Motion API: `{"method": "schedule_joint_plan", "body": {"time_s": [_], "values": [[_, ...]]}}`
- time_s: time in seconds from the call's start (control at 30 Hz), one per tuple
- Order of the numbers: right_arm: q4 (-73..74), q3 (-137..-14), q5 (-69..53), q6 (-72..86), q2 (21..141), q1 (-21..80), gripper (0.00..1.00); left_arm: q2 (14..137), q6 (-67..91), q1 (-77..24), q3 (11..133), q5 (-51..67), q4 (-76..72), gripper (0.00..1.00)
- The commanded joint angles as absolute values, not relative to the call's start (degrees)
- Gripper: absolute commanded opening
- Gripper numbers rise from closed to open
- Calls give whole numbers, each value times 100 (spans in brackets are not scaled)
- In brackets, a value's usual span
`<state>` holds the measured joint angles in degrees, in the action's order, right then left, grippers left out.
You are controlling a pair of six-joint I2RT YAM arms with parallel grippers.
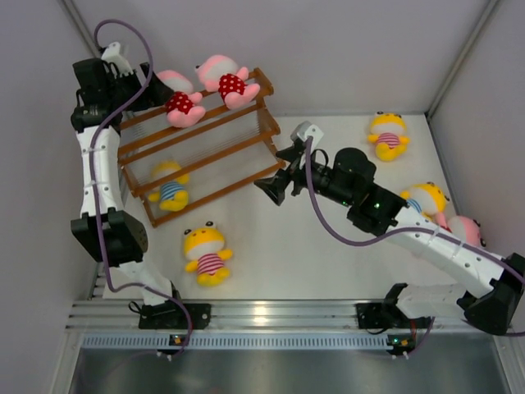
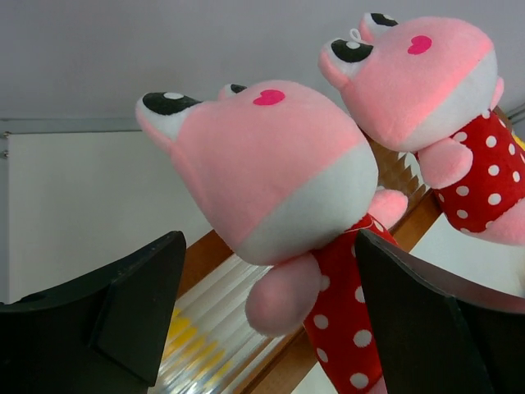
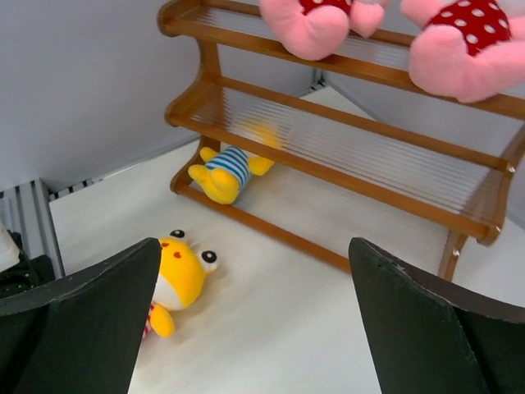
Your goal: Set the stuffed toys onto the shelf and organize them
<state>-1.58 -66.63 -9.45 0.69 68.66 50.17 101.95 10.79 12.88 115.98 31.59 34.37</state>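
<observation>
left gripper (image 2: 271, 279) spread astride pink stuffed toy (image 2: 271, 164) | right gripper (image 3: 254, 246) spread, empty | risk: withdrawal snags toy, tips it off shelf (image 3: 246, 43)

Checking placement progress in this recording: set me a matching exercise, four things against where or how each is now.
Things:
1. pink plush toy in red white-dotted dress
2. yellow plush toy in blue-striped shirt
3. yellow plush toy in pink-striped shirt, near the left arm's base
4. right gripper

States:
a. lying on the white table in front of the shelf
b. open, empty
c. top tier of the brown wooden shelf
d. under the lowest tier

Pairs: 1-c, 2-d, 3-a, 4-b
</observation>
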Motion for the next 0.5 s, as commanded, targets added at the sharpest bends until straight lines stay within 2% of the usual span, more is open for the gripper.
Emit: {"method": "schedule_joint_plan", "body": {"time_s": [0.0,0.13,0.3,0.47], "values": [[217,-7012,-65,404,6714,4957,97,9738,686,1318,11461,2848,3313,90],[1202,-7400,904,965,6908,4738,97,9624,510,1318,11426,2611,3313,92],[2169,-7129,1940,2186,6672,3983,99,9449,413,1318,11417,2514,3322,93],[3338,-6690,2557,3391,6268,2542,99,8905,220,1318,11093,2136,3322,93]]}}
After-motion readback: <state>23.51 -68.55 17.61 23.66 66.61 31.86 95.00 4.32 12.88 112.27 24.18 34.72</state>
